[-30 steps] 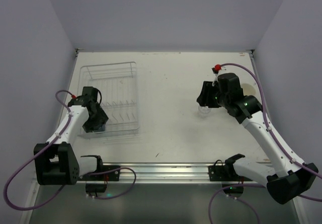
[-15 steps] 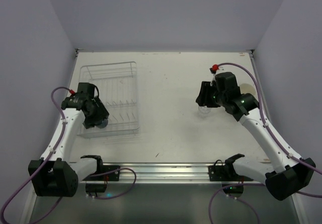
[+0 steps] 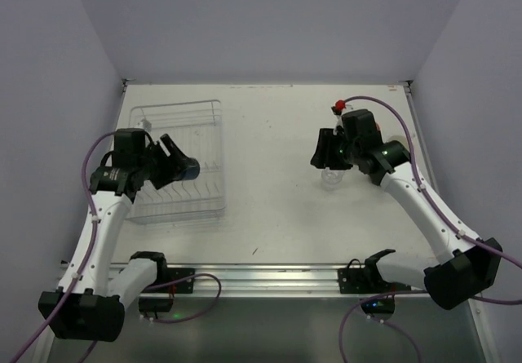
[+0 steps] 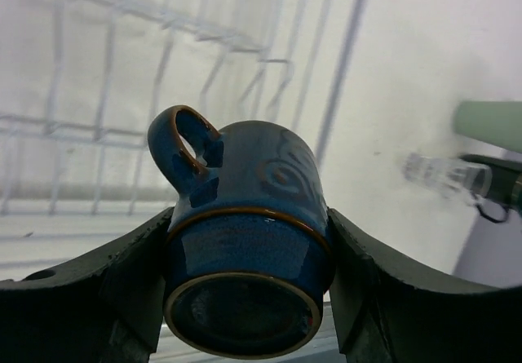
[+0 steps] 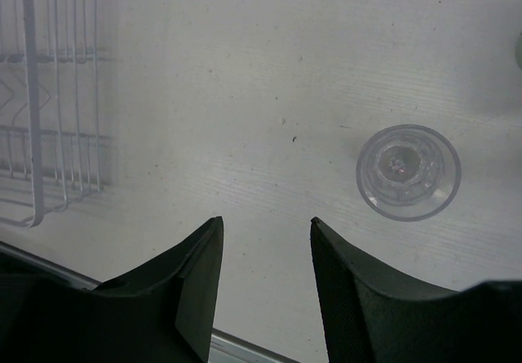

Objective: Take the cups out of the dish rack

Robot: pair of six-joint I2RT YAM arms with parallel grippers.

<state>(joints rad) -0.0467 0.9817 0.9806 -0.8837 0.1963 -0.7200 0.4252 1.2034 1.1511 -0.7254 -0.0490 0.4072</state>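
My left gripper (image 3: 176, 167) is shut on a dark blue handled mug (image 3: 187, 168) and holds it on its side above the white wire dish rack (image 3: 196, 118). In the left wrist view the mug (image 4: 245, 216) sits bottom-first between both fingers (image 4: 122, 289), handle up, with the rack (image 4: 163, 77) below it. My right gripper (image 3: 322, 152) is open and empty over the table, beside a clear glass (image 3: 330, 179). In the right wrist view (image 5: 265, 224) the glass (image 5: 408, 171) stands upright on the table to the right of the jaws. No other cup shows in the rack.
A pale round cup (image 3: 400, 146) stands on the table behind the right arm. It shows as a mint-green shape (image 4: 489, 122) at the right edge of the left wrist view. The rack's corner (image 5: 49, 94) shows at the left of the right wrist view.
My left gripper has lifted the mug from the rack's near left corner and swung it up and to the right. My right gripper has stayed near the glass.
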